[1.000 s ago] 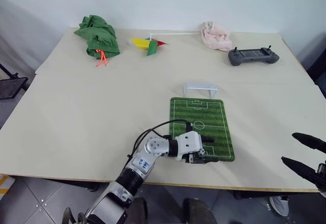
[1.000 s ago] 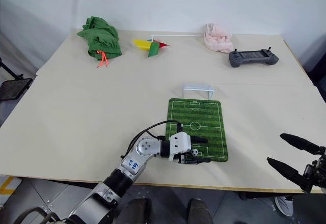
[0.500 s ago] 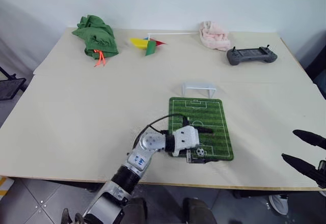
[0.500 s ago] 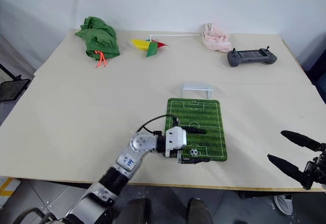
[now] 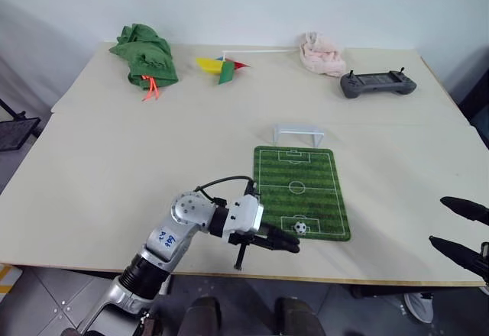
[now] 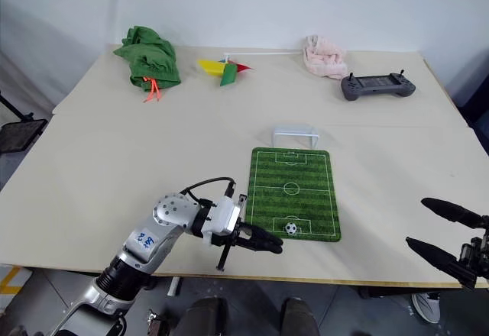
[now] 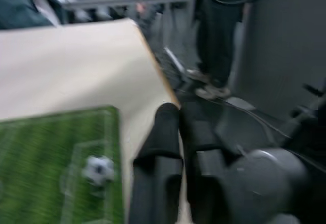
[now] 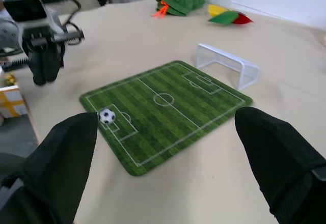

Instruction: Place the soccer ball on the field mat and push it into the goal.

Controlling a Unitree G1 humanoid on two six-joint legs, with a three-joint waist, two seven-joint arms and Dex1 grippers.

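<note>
The soccer ball (image 5: 301,227) lies free on the near end of the green field mat (image 5: 298,187), inside the printed penalty box. My left gripper (image 5: 289,243) is shut and empty, pointing right, just off the mat's near-left corner and a little short of the ball. The left wrist view shows its closed fingers (image 7: 168,132) beside the ball (image 7: 98,169). The pale goal (image 5: 299,132) stands at the mat's far end. My right gripper (image 5: 438,219) is open and empty, over the table's right front part, and its wrist view looks across the mat (image 8: 168,107) to the ball (image 8: 107,115).
Along the table's far side lie a green cloth (image 5: 145,53), a colourful pinwheel toy (image 5: 221,66), a pink cloth (image 5: 321,52) and a dark grey controller (image 5: 378,84). The table's front edge runs just below the mat. A person's legs (image 7: 216,30) stand beyond the table.
My left gripper let go of the ball, which now rests on the mat. It then shut and drew back to the left, off the mat. My right gripper stayed put.
</note>
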